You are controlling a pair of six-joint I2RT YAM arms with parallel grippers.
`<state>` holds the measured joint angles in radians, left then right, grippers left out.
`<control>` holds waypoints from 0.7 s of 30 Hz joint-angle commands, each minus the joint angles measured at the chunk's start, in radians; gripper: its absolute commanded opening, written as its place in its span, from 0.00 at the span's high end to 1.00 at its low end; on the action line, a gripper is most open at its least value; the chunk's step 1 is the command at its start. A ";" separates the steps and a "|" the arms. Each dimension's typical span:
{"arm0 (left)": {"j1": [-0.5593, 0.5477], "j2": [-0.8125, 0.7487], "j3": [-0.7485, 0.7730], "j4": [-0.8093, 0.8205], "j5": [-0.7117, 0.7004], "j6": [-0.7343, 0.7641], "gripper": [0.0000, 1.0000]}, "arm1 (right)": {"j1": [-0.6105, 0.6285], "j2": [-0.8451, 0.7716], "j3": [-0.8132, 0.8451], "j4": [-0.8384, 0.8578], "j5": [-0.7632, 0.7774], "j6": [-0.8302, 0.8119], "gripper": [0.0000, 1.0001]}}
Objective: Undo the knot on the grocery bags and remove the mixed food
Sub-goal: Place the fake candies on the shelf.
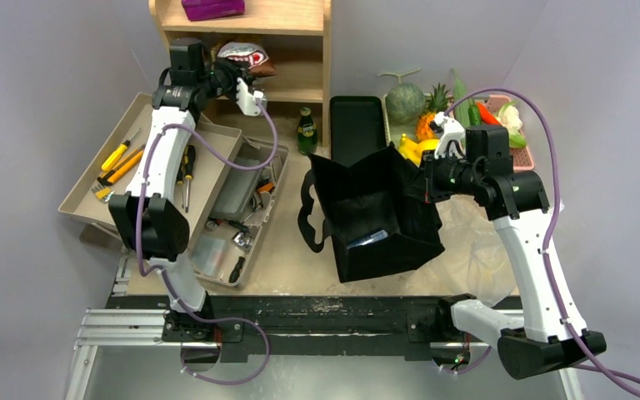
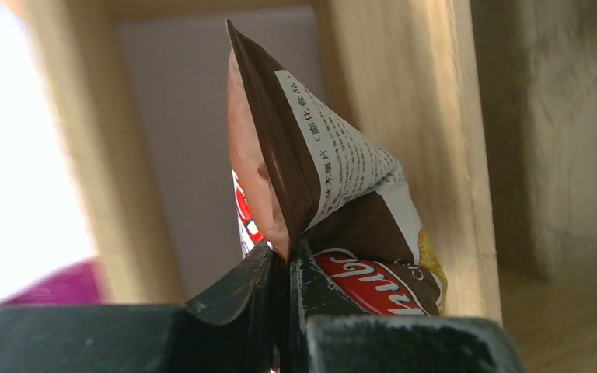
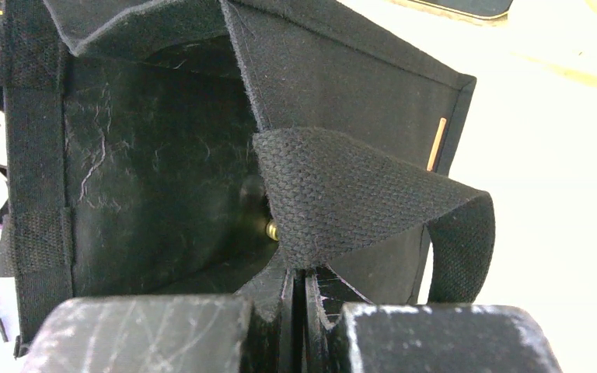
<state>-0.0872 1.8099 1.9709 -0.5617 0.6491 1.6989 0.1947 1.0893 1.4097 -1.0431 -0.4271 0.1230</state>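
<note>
My left gripper is up at the wooden shelf, shut on the edge of the red-brown chip packet. The packet hangs inside the shelf's middle opening. The black cloth bag stands open mid-table, tilted toward me. My right gripper is shut on its woven strap handle at the right rim; the bag's inside looks dark. The see-through plastic bag lies crumpled to the right. A melon, cucumber and peppers sit at the back right.
A green bottle stands beside a flat black tray behind the cloth bag. On the left a beige tray holds yellow-handled tools, and a clear box holds more tools. A purple item lies on the shelf top.
</note>
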 commanded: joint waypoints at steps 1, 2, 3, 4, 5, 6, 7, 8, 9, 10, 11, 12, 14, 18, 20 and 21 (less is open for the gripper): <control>0.050 0.052 -0.084 0.244 -0.080 0.166 1.00 | -0.012 -0.017 0.067 0.057 -0.004 -0.014 1.00; 0.052 0.066 -0.114 0.310 -0.090 0.134 0.98 | -0.013 -0.017 0.066 0.057 -0.005 -0.014 1.00; 0.055 0.084 -0.139 0.377 -0.102 0.107 0.94 | -0.014 -0.016 0.065 0.059 -0.009 -0.014 1.00; 0.059 0.108 -0.153 0.406 -0.110 0.094 0.89 | -0.012 -0.014 0.063 0.060 -0.012 -0.013 1.00; 0.064 0.122 -0.155 0.408 -0.112 0.087 0.82 | -0.014 -0.013 0.062 0.062 -0.014 -0.013 1.00; 0.067 0.134 -0.152 0.396 -0.112 0.076 0.77 | -0.014 -0.011 0.060 0.064 -0.015 -0.011 1.00; 0.067 0.143 -0.145 0.379 -0.122 0.063 0.70 | -0.015 -0.009 0.062 0.066 -0.016 -0.011 1.00; 0.069 0.149 -0.136 0.353 -0.133 0.059 0.64 | -0.015 -0.008 0.062 0.066 -0.015 -0.011 1.00; 0.068 0.147 -0.136 0.339 -0.135 0.048 0.58 | -0.015 -0.007 0.064 0.065 -0.015 -0.012 1.00; 0.068 0.139 -0.139 0.326 -0.131 0.027 0.51 | -0.015 -0.009 0.064 0.065 -0.015 -0.012 1.00; 0.068 0.131 -0.137 0.295 -0.128 0.005 0.46 | -0.016 -0.010 0.063 0.065 -0.015 -0.012 1.00; 0.067 0.116 -0.138 0.278 -0.119 -0.018 0.40 | -0.015 -0.012 0.059 0.064 -0.016 -0.012 1.00; 0.068 0.075 -0.153 0.226 -0.087 -0.054 0.19 | -0.015 -0.015 0.056 0.067 -0.019 -0.013 1.00; 0.067 -0.068 -0.248 0.146 0.034 -0.100 0.00 | -0.017 -0.018 0.053 0.078 -0.019 -0.012 1.00; 0.060 -0.144 -0.281 0.081 0.095 -0.115 0.00 | -0.017 -0.021 0.050 0.085 -0.020 -0.010 1.00; 0.055 -0.178 -0.290 0.028 0.119 -0.107 0.00 | -0.016 -0.022 0.048 0.090 -0.019 -0.008 1.00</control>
<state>-0.0280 1.8183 1.7100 -0.3916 0.6064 1.6398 0.1837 1.0935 1.4101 -1.0420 -0.4274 0.1188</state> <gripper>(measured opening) 0.997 0.006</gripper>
